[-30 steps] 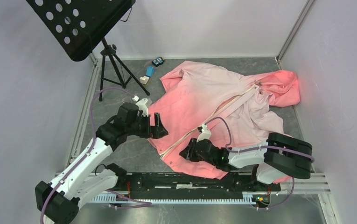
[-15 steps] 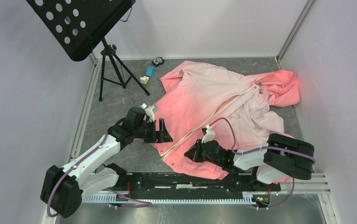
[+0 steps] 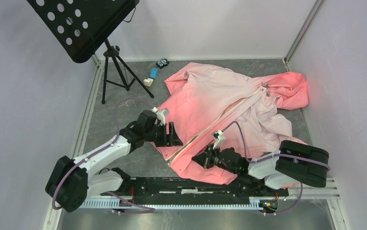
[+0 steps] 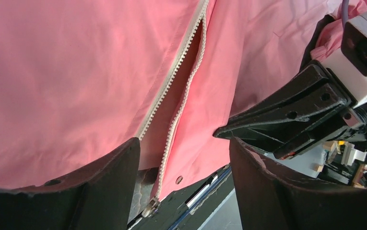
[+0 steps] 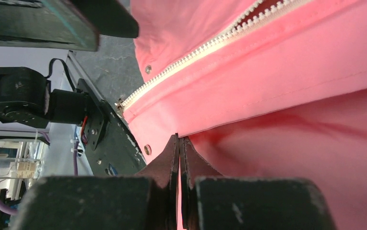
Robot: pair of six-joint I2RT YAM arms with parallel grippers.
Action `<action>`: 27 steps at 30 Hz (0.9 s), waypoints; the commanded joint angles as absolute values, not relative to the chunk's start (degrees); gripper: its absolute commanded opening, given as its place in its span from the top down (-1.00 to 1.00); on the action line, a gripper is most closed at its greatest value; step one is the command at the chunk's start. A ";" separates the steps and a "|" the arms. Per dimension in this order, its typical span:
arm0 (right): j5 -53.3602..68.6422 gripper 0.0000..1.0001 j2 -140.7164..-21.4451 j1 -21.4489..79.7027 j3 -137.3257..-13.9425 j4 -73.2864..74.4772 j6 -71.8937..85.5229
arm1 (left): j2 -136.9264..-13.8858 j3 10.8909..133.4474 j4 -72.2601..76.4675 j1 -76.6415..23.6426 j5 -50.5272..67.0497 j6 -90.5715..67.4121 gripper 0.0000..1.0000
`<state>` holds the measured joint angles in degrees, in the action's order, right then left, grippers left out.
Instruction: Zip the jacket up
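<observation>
The pink jacket (image 3: 210, 100) lies spread on the grey table, its cream zipper strip (image 3: 219, 120) running diagonally from the near hem up to the hood. My left gripper (image 3: 176, 140) is open at the hem beside the zipper's lower end. In the left wrist view its gripper (image 4: 183, 143) straddles the open zipper (image 4: 181, 96), with the metal end piece (image 4: 149, 209) low between the fingers. My right gripper (image 3: 198, 160) is shut on a fold of the jacket's hem just right of the zipper. The right wrist view shows the gripper (image 5: 179, 142) pinching pink fabric below the zipper (image 5: 195, 53).
A black music stand (image 3: 83, 24) on a tripod (image 3: 116, 72) stands at the back left. Small blocks (image 3: 151, 76) lie on the table left of the jacket. The arms' base rail (image 3: 191, 187) runs along the near edge. Walls close in left and right.
My left gripper has moved right to the jacket's hem and zipper end. My right gripper, now shut on the hem, has shifted slightly right and toward the near edge.
</observation>
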<state>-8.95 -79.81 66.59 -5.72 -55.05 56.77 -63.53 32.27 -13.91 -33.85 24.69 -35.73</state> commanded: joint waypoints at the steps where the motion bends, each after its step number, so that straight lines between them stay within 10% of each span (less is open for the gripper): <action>1: -7.84 1.00 -79.76 66.25 -4.81 -61.75 54.85 | -66.68 31.87 -8.63 -34.57 27.71 -38.23 -0.52; 27: -7.08 0.98 -78.19 66.12 -4.19 -58.10 52.36 | -77.34 30.56 -0.52 -38.94 30.98 -37.96 0.50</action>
<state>-7.55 -79.66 66.24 -4.29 -58.52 54.85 -76.14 29.71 -3.53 -38.41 28.82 -37.91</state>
